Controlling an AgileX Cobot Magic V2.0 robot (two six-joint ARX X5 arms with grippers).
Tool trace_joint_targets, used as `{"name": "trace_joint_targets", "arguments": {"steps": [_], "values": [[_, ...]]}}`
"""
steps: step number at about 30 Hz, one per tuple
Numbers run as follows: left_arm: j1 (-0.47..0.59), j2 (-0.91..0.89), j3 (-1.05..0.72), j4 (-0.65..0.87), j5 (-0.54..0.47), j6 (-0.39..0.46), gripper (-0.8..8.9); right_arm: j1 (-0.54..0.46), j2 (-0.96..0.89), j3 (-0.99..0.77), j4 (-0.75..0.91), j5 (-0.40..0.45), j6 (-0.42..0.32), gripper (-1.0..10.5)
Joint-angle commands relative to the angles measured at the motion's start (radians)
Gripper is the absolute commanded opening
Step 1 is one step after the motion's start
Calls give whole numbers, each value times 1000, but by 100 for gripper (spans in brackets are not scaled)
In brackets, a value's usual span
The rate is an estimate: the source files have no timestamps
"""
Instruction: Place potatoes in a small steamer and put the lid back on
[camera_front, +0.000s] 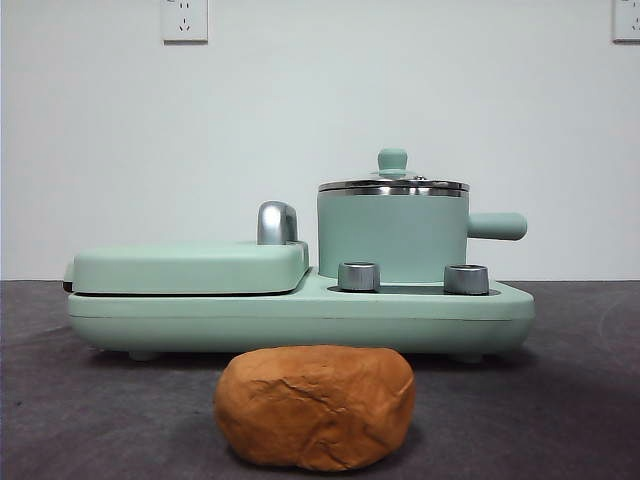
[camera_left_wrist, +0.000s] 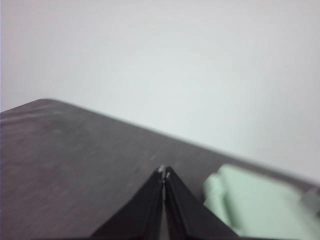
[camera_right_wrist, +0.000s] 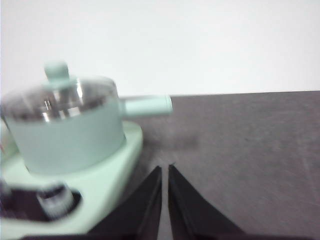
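Observation:
The orange-brown bread loaf (camera_front: 315, 407) lies on the dark table in front of the mint-green cooker base (camera_front: 300, 315). The small steamer pot (camera_front: 392, 236) stands on the right of the base, its stubby handle (camera_front: 497, 226) pointing right. The glass lid (camera_front: 393, 184) with the green knob sits on the pot. The pot (camera_right_wrist: 67, 132) and lid (camera_right_wrist: 60, 95) also show in the right wrist view. My right gripper (camera_right_wrist: 165, 167) is shut and empty, beside the base near the pot. My left gripper (camera_left_wrist: 164, 171) is shut and empty over the table, near the griddle end (camera_left_wrist: 255, 205) of the base.
The flat mint-green griddle cover (camera_front: 190, 266) with a chrome handle (camera_front: 277, 222) occupies the left of the base. Two steel knobs (camera_front: 359, 276) sit on the base in front of the pot. A white wall stands behind the table.

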Motion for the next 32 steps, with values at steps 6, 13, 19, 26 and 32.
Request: {"name": "trace_joint_targets", "arguments": {"steps": [6, 13, 19, 26, 32], "values": [[-6, 1, 67, 140, 105, -192, 8, 0, 3, 57, 240, -44, 243, 15], [-6, 158, 381, -201, 350, -41, 9, 1, 156, 375, -182, -151, 119, 15], [-6, 370, 591, -427, 499, 197, 9, 1, 357, 561, -356, -281, -196, 15], [-32, 549, 741, -602, 562, 636, 6, 37, 548, 666, -435, -303, -588, 15], [-71, 610, 777, -597, 562, 759, 8, 111, 636, 673, -426, -250, -724, 33]]}}
